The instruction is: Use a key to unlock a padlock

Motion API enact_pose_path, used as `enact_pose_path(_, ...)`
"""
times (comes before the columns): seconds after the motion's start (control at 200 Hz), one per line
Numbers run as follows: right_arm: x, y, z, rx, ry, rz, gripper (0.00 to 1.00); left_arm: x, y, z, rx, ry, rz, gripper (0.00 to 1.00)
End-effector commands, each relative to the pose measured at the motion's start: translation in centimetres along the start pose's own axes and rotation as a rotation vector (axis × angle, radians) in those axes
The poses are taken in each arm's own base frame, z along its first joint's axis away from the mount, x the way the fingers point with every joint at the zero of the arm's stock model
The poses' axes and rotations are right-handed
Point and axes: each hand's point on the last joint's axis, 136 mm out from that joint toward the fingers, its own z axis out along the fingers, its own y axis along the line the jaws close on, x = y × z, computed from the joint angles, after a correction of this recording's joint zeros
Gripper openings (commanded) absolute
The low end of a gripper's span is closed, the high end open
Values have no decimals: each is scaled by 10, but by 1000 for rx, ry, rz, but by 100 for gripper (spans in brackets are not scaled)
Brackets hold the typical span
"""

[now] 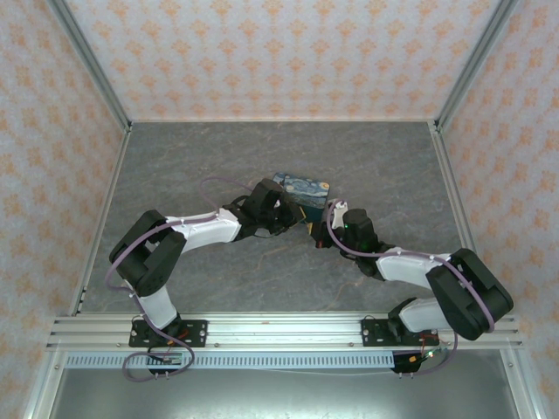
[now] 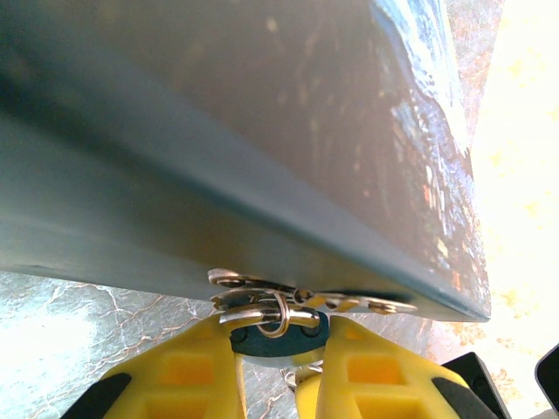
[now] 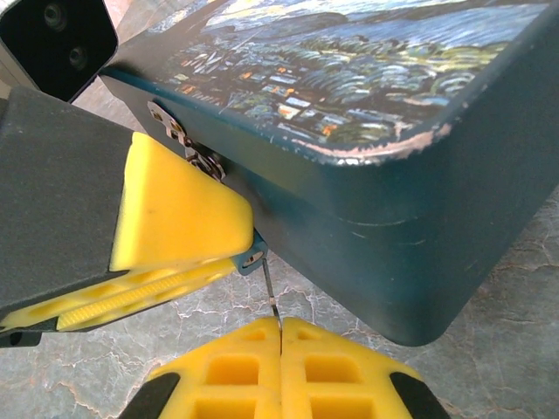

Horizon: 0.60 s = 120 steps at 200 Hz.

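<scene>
A tiny teal padlock (image 2: 275,346) hangs by its silver shackle from the metal hasp (image 2: 301,301) of a box printed with a starry-night painting (image 2: 218,131). My left gripper (image 2: 278,333) is shut on the padlock's body, a yellow finger on each side. In the right wrist view the padlock's lower end (image 3: 251,256) sticks out under a left finger (image 3: 179,205). A thin metal key (image 3: 272,297) runs from that end down into my right gripper (image 3: 279,326), which is shut on it. From above, both grippers (image 1: 293,214) (image 1: 321,234) meet at the box's near edge (image 1: 301,188).
The box (image 3: 393,227) rests on a grey marbled tabletop (image 1: 201,157) inside patterned walls. The left arm's black camera housing (image 3: 57,39) sits close above the box's corner. Open tabletop lies left, right and behind the box.
</scene>
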Motion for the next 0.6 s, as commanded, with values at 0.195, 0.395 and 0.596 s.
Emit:
enact_pose_path(0.195, -4, 10, -4, -45, -30, -2, 0, -1, -15, -3, 29, -6, 8, 17)
enact_pose_path(0.395, -8, 13, -5, -51, -43, -6, 0, -1, -15, -3, 31, -4, 8, 17)
enact_pose_path(0.596, -13, 15, -5, -57, -59, -13, 0, 1, -17, -3, 35, 5, 11, 17)
